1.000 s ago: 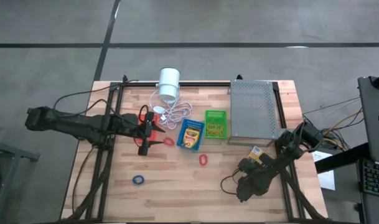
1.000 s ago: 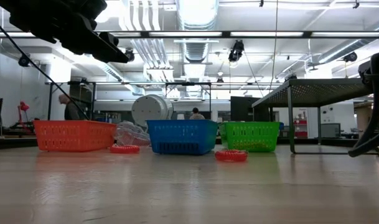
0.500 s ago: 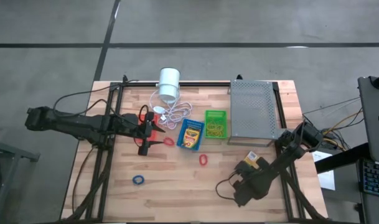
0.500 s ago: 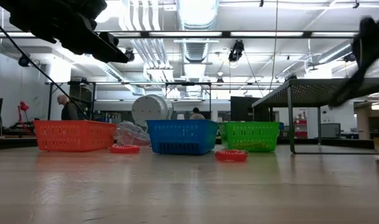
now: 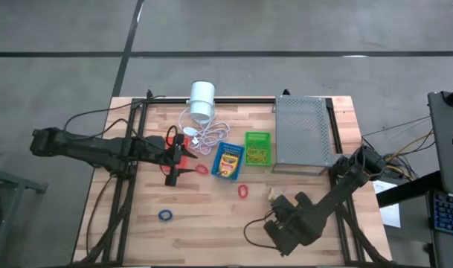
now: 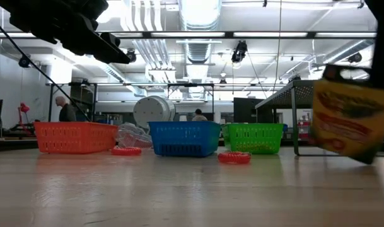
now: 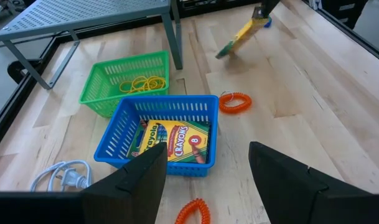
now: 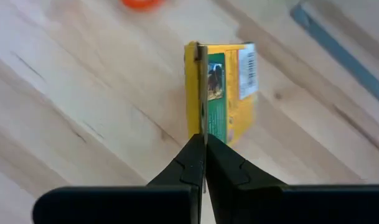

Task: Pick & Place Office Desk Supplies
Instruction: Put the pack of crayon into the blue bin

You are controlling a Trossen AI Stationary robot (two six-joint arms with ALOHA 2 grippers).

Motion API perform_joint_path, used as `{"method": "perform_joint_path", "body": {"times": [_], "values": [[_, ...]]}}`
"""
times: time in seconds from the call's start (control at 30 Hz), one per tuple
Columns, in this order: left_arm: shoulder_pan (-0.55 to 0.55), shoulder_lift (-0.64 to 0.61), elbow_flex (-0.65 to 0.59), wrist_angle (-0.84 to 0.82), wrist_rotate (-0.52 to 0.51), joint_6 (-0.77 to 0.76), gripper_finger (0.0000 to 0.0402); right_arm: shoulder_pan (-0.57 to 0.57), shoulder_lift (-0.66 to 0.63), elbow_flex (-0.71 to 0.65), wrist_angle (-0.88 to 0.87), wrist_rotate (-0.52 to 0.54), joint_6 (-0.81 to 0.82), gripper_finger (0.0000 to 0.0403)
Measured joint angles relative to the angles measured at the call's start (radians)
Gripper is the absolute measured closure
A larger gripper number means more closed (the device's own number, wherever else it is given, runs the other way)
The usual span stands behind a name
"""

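While the right end effector [image 8: 203,163] carries it clear of the surface [image 5: 211,223], the crayon box [image 8: 221,90] looks light and stiff, thin card that could crumple. Pinching it by a narrow edge, as now, seems right. It hangs straight out from the closed fingers, clamped edge-on between them, over bare wood near the front right. Off to the left, the left end effector [image 7: 205,168] waits open by the blue basket [image 7: 164,134], which holds another crayon box.
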Motion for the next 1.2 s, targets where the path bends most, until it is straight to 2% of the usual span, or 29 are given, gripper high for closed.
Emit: {"method": "perform_joint_path", "body": {"times": [0.3,0.43,0.67,0.77,1.2], "values": [[0.0,0.0,0.0,0.0,0.0,0.0,0.0171,-0.037,0.0,0.118,0.001,0.14,-0.108,0.0395],[0.0,0.0,0.0,0.0,0.0,0.0,0.0171,-0.059,0.0,0.169,0.001,0.195,-0.215,0.0395],[0.0,0.0,0.0,0.0,0.0,0.0,0.0171,-0.118,0.0,0.257,0.005,0.21,-0.427,0.0395],[0.0,0.0,0.0,0.0,0.0,0.0,0.0171,-0.154,0.0,0.295,0.006,0.196,-0.53,0.0395],[0.0,0.0,0.0,0.0,0.0,0.0,0.0171,-0.383,-0.001,0.423,0.05,-0.012,-0.993,0.0395]]}}
